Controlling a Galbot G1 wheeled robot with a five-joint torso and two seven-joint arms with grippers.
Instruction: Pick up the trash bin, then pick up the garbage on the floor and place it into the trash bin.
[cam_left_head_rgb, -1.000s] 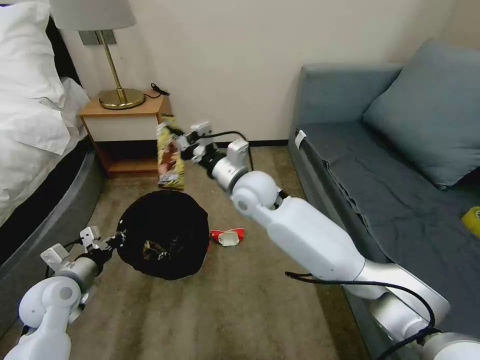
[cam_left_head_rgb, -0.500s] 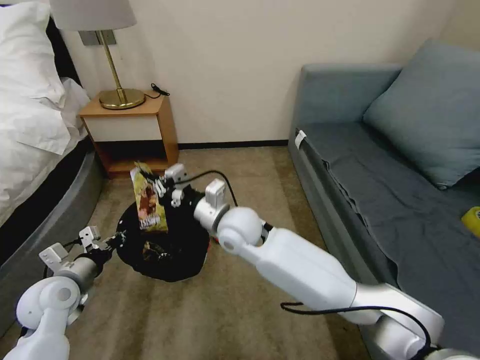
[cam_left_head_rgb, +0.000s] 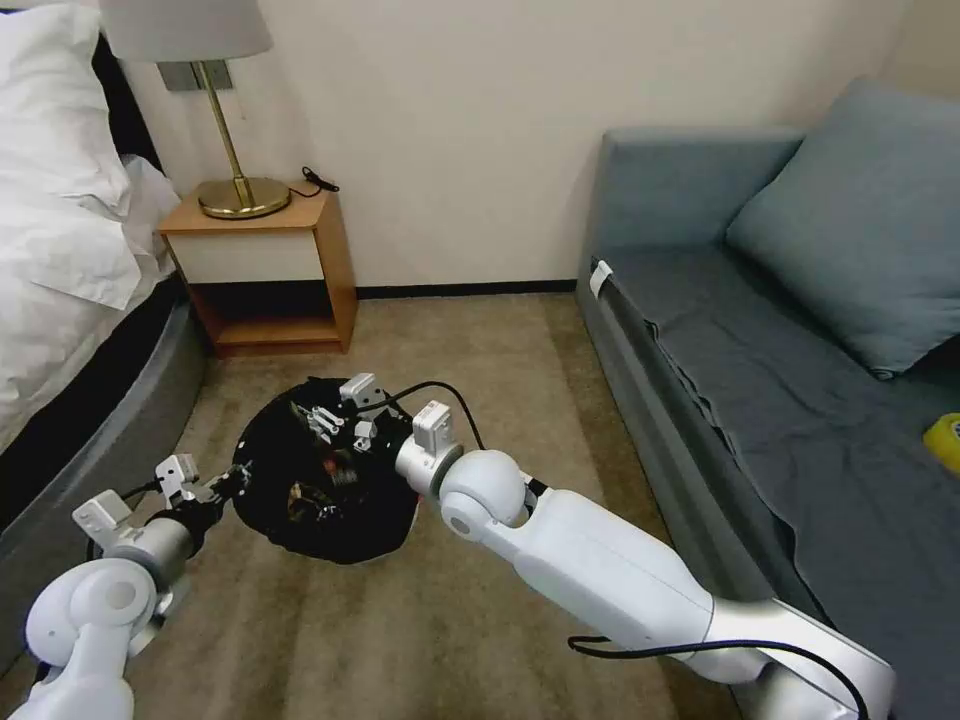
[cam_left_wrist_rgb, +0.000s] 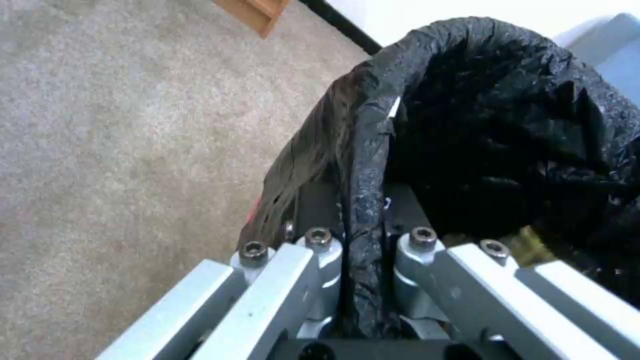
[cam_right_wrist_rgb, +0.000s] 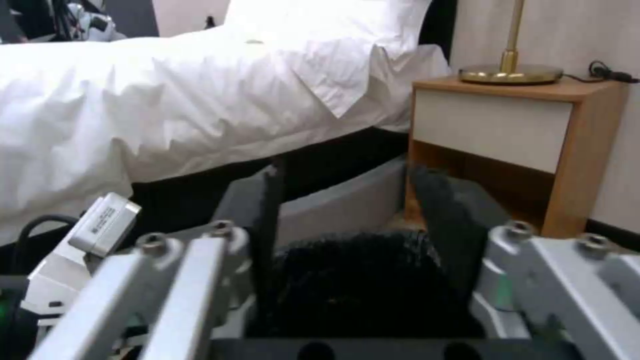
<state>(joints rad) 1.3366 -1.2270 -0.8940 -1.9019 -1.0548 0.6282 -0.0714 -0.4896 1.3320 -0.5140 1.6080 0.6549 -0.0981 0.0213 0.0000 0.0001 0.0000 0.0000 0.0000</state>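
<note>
The trash bin, round and lined with a crinkly black bag, stands on the carpet. My left gripper is shut on its near rim; in the left wrist view the fingers pinch the black rim. My right gripper hovers over the bin's far side, open with nothing between its fingers; the black bag lies below them. Garbage lies inside the bin, and a yellowish scrap shows there too.
A wooden nightstand with a brass lamp stands behind the bin. The bed is at the left, and a grey sofa with a yellow tape roll at the right. Open carpet lies in front.
My right gripper carried the snack wrapper from near the nightstand down to the bin and let it go; it now stands open over the bin. The left arm held still.
</note>
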